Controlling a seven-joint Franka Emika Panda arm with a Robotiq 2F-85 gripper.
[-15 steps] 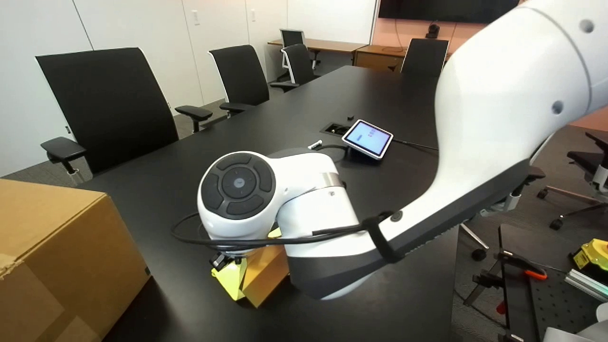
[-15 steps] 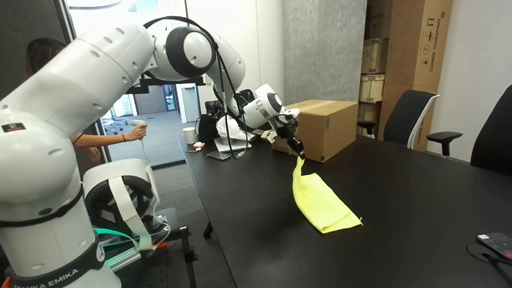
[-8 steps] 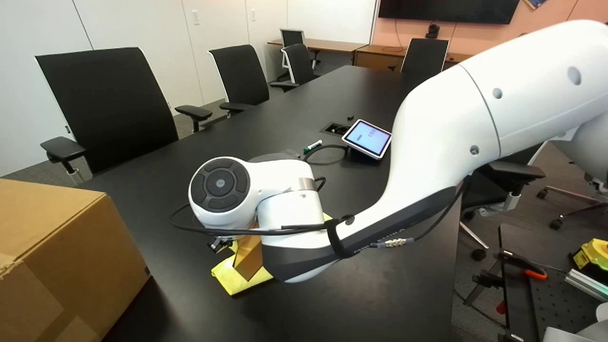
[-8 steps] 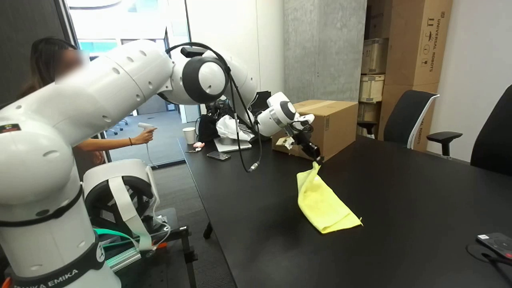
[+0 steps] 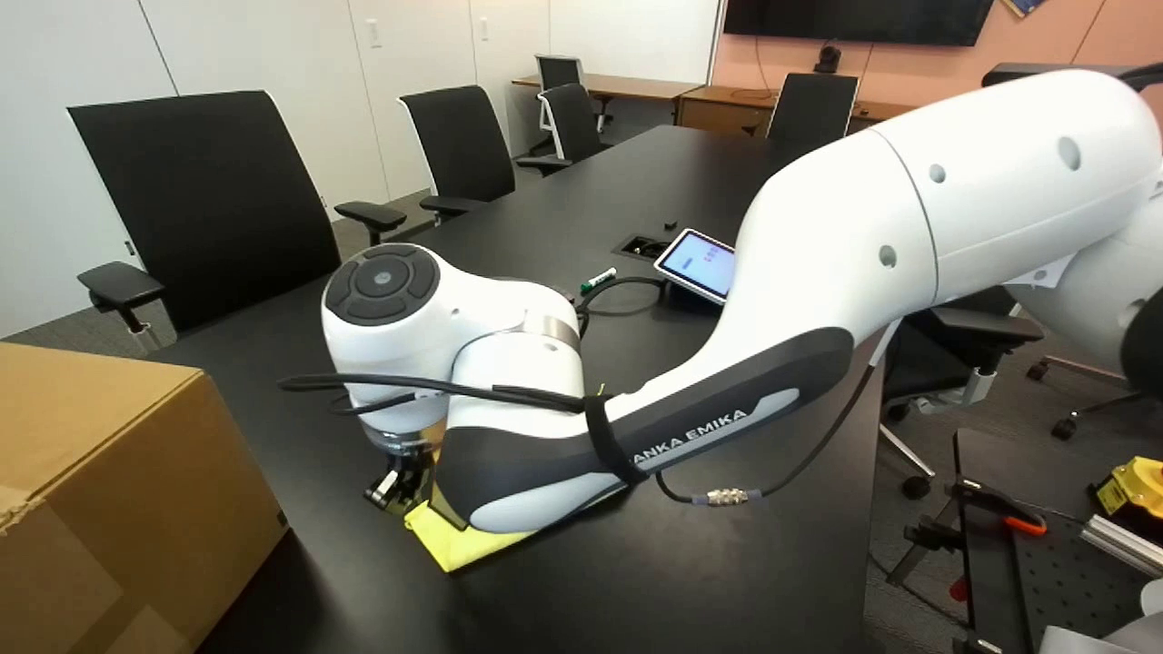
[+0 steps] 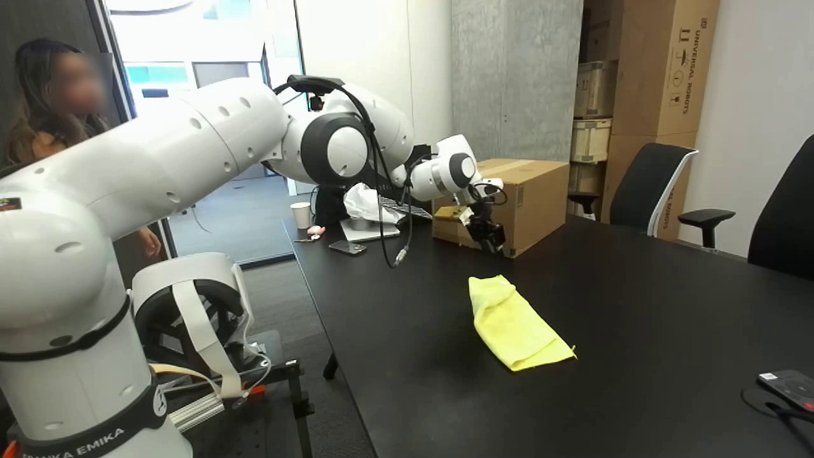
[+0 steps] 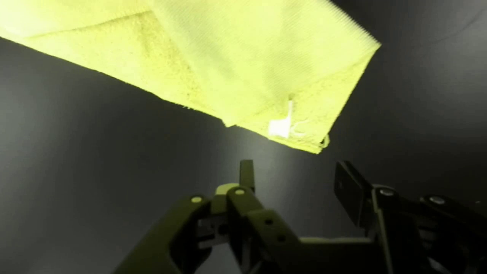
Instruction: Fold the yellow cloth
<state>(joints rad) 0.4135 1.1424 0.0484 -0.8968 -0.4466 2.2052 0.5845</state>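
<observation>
The yellow cloth point(image 6: 516, 331) lies on the black table in a partly folded, narrow shape, one end slightly raised and wrinkled. From the wrist view, an upper layer of the cloth point(image 7: 243, 57) covers part of a lower one, and a white tag shows near one corner. My gripper point(image 7: 295, 173) is open, its dark fingers point(image 7: 246, 173) apart with only table visible between them. It hovers just beyond the cloth's end, not touching it, as an exterior view of the gripper point(image 6: 493, 245) shows. Elsewhere the arm hides much of the cloth point(image 5: 463, 545).
A large cardboard box point(image 6: 537, 203) stands close behind the gripper. A tablet point(image 5: 695, 265) and a green-capped marker point(image 5: 598, 279) lie farther along the table. A phone point(image 6: 348, 247), a laptop point(image 6: 369, 230) and a cup point(image 6: 301, 215) are near one edge; a remote point(image 6: 788, 388) lies opposite.
The fingers have opened and let go of the cloth's lifted corner, which has dropped onto the rest of the cloth. My gripper has drawn back toward the cardboard box.
</observation>
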